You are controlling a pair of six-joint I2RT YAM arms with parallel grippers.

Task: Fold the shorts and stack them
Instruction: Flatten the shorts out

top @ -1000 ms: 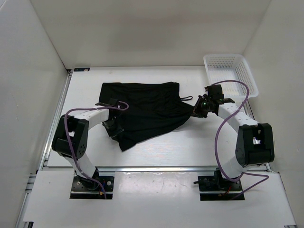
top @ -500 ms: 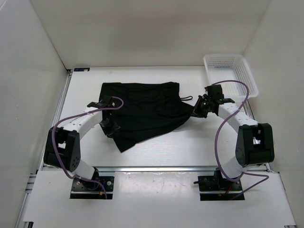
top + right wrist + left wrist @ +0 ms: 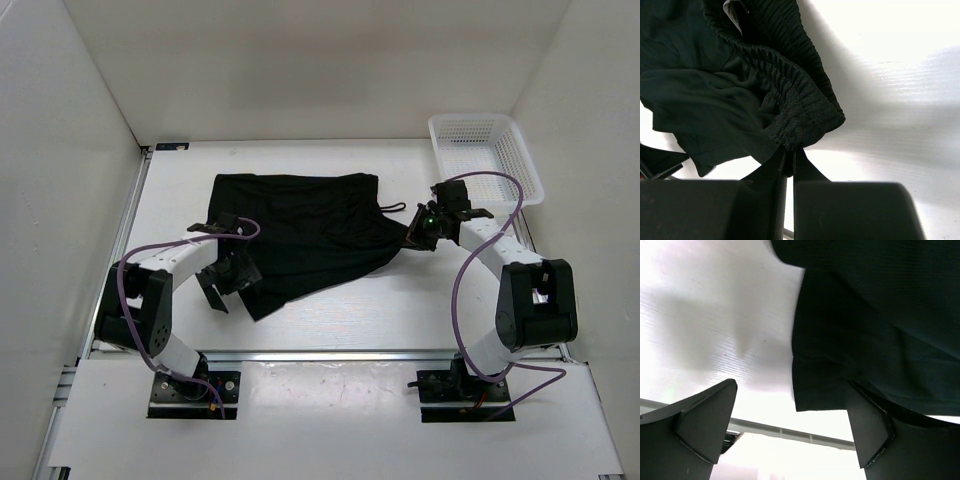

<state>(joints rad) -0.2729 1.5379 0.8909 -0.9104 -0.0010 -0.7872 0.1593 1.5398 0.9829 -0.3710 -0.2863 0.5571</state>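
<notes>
Left gripper [image 3: 228, 285] sat wide open at the black shorts' [image 3: 305, 225] lower-left hem, while right gripper [image 3: 414, 233] pinched their waistband [image 3: 790, 107] at center right.

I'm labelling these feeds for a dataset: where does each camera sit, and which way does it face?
Top external: above and behind both arms, looking down on them, the table, shorts and basket.
Left wrist: low over the table, facing the shorts' edge; open left gripper shows.
Right wrist: facing the waistband; right gripper shut on it.
Shared: all three see the shorts.
</notes>
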